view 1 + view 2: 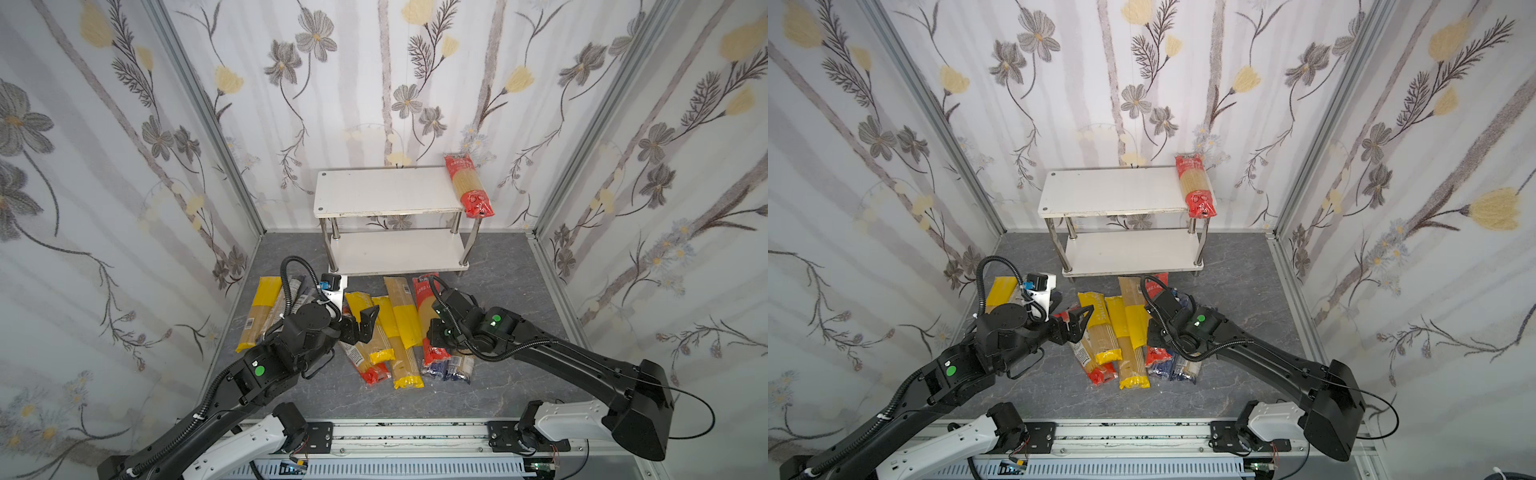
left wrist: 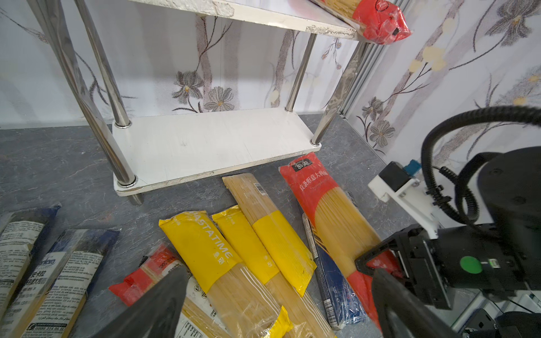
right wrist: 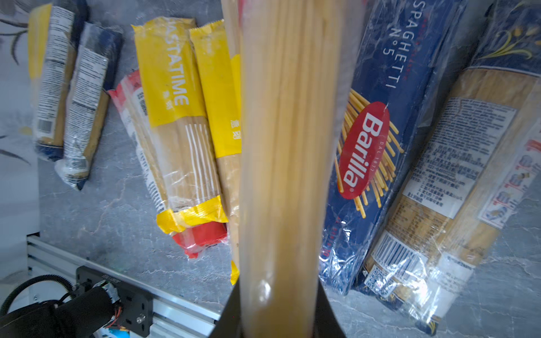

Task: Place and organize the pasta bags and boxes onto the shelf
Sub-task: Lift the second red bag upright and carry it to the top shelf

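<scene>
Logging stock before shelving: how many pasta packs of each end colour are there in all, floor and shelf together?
red-ended packs: 3, one of them on the shelf
yellow packs: 4
dark-blue packs: 4, counting the Barilla one
Total: 11

Grey marbled tabletop (image 1: 511, 286) as landmark. Floral wallpaper panel (image 1: 374, 83) rises along its far edge, with matching side panels (image 1: 83, 166) (image 1: 685, 166) along left and right edges. Aluminium corner posts (image 1: 199, 104) (image 1: 588, 124) stand at its far corners. Aluminium rail (image 1: 415, 432) runs along near edge, carrying two black mounting plates (image 1: 318, 436) (image 1: 498, 432). Slotted cable duct (image 1: 395, 469) sits just outside rail.
</scene>
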Robot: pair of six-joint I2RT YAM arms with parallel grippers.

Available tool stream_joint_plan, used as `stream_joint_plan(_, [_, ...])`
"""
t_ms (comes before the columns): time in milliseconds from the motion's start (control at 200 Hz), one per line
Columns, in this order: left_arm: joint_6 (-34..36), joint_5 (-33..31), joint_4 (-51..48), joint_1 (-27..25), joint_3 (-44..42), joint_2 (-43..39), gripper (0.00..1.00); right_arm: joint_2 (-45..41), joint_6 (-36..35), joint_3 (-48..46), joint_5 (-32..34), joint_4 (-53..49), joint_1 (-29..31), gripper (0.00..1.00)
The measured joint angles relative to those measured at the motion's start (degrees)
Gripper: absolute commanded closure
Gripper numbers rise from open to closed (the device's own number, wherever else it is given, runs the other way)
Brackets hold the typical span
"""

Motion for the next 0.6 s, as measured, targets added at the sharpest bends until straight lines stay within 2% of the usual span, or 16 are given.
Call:
stream_joint_plan(290, [0.0, 0.0, 0.0, 0.0, 0.5, -0.5, 0.0, -7.2, -2.2, 10.5, 2.5, -7.3, 1.1, 0.95])
stream_joint_plan(599, [1.9, 0.4, -0.1, 0.0, 5.9, 4.2, 0.0, -7.1, -7.7, 26.9, 8.9, -15.2, 1.0, 0.94])
